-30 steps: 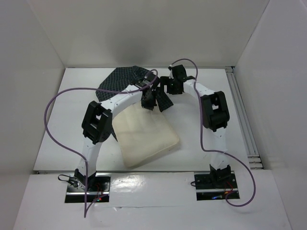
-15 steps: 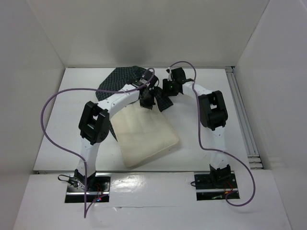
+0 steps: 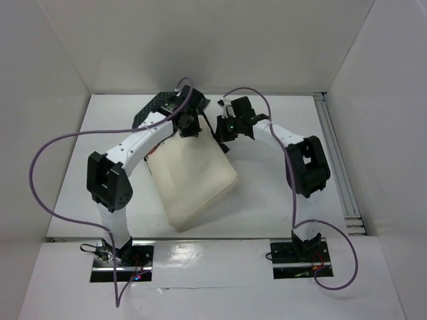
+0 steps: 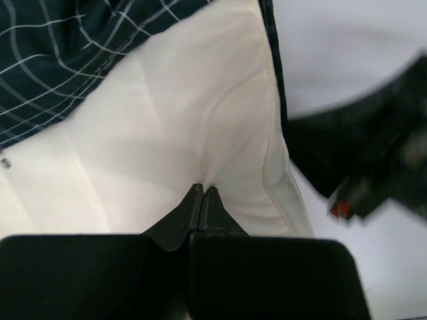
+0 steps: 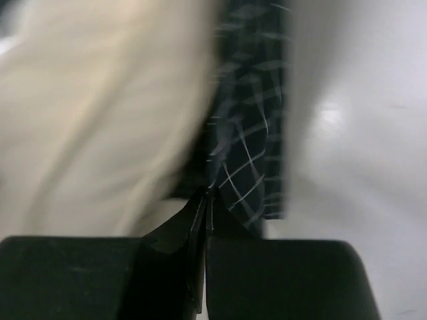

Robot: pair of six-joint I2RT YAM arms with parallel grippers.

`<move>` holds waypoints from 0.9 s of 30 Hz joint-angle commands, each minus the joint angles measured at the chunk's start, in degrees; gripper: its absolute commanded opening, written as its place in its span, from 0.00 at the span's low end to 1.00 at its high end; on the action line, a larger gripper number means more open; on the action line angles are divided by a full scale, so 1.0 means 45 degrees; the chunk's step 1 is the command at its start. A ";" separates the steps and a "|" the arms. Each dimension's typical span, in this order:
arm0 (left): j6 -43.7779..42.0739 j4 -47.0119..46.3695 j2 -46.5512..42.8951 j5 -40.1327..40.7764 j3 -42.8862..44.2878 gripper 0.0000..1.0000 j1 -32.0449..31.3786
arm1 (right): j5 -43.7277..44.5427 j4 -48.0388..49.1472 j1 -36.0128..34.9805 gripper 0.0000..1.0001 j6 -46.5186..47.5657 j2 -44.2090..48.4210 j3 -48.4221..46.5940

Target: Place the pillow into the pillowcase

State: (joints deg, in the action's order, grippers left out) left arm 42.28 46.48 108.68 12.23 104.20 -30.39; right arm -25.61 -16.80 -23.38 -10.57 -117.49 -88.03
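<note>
Since a second ago the left hand (image 4: 202, 191) has pushed farther up the frame. The pillow (image 3: 193, 183) has slid with it across the desk (image 3: 267, 207), and the right hand has gone from wide to closed. Nearest, at the centre of the overhead view, the pillow's bare cream end lies flat. Its far end reaches the pillowcase (image 3: 155, 110) at upper centre, whose checked cloth overlaps one far corner. The left hand is pinched tight on a pucker of the pillow's cover. The right hand, just beside it to the right, is closed on the pillowcase's hem along the pillow's side. Both things look soft and light. The pillow should squash and drag rather than lift rigid, so a pinch near its leading edge suits it. The thin case will likely crumple and slip, so its open hem is the place to hold. The crowded wrists and the purple cable (image 3: 31, 180) could snag, and the bunched case beyond may block entry.
</note>
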 commanded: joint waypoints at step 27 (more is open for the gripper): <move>0.0079 -0.0739 0.0810 0.1151 0.0440 0.24 -0.1957 | 0.0331 -0.3961 -0.2423 0.39 -0.1811 1.0035 0.6613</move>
State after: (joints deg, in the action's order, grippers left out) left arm 43.42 48.31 113.54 18.92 105.49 -39.81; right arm -28.29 -29.98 -33.04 -15.92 -76.47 -58.26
